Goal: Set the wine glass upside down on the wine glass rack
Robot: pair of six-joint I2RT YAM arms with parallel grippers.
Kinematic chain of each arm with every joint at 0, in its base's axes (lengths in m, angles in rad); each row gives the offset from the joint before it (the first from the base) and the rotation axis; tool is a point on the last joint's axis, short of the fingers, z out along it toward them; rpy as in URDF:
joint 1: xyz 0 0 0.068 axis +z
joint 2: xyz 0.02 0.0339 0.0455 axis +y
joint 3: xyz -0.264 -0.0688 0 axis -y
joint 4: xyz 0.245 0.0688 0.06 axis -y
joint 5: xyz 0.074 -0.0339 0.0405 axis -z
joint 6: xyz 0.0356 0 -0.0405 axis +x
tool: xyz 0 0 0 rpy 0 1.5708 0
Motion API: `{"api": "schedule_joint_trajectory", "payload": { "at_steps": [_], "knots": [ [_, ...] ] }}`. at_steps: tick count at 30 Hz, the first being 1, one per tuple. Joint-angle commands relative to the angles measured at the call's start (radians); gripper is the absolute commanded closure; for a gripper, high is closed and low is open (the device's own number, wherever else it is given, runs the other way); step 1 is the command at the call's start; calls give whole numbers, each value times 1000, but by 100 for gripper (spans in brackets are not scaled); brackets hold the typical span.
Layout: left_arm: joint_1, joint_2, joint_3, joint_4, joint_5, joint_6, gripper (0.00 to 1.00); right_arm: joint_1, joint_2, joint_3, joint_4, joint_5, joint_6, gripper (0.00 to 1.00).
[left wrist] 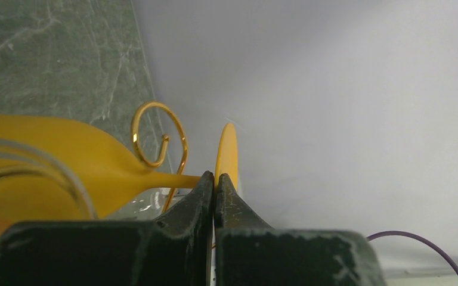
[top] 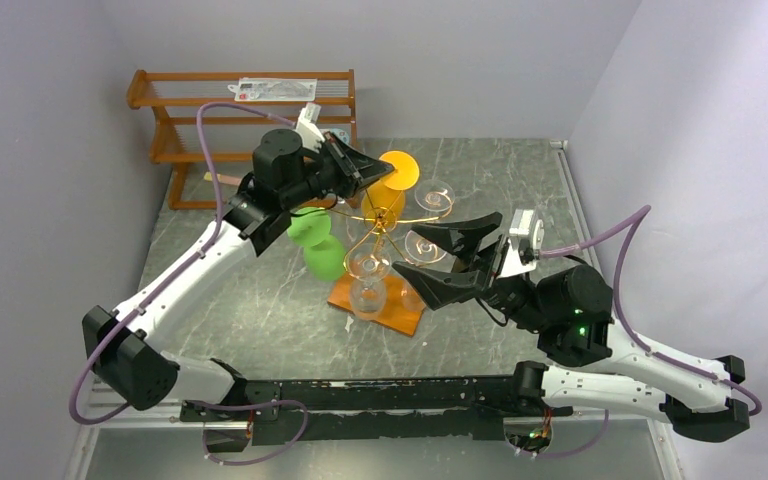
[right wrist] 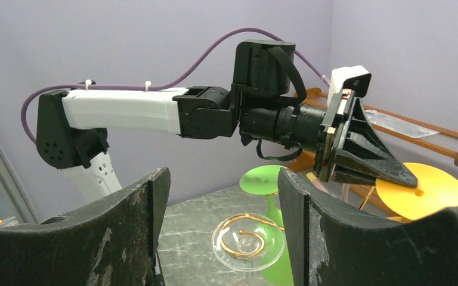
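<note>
My left gripper (top: 388,176) is shut on the stem of the yellow wine glass (top: 398,170), right under its round foot. In the left wrist view the closed jaws (left wrist: 214,179) pinch the stem between the yellow bowl (left wrist: 53,161) and the foot (left wrist: 226,155), beside a gold scroll arm (left wrist: 158,134). The gold wire rack (top: 380,215) stands on its orange-brown base (top: 400,318). My right gripper (top: 412,252) is open and empty, close to the rack's right side. In the right wrist view (right wrist: 222,190) it frames a clear glass foot resting on a scroll (right wrist: 247,241).
A green glass (top: 318,242) hangs upside down on the rack's left side and also shows in the right wrist view (right wrist: 268,185). Clear glasses (top: 435,195) (top: 367,290) hang on other arms. A brown slatted shelf unit (top: 240,100) stands at the back left, against the wall.
</note>
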Motion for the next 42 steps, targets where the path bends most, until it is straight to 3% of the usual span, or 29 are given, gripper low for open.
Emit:
{"api": "schedule_joint_trajectory", "payload": {
  "at_steps": [1,11,24,34,42],
  "knots": [
    [-19,53,96,26,23,35,95,1,-15,-11,8,9,6,30],
    [-20,150,227,-47,-1,72,95,0,-10,-20,25,10,5,30],
    [-20,172,298,-135,-130,145,95,1,-16,-8,3,16,3,30],
    [-19,123,311,-256,-313,335,95,1,-1,0,2,15,0,30],
    [-19,143,341,-292,-313,382,84,1,3,1,1,16,3,30]
  ]
}}
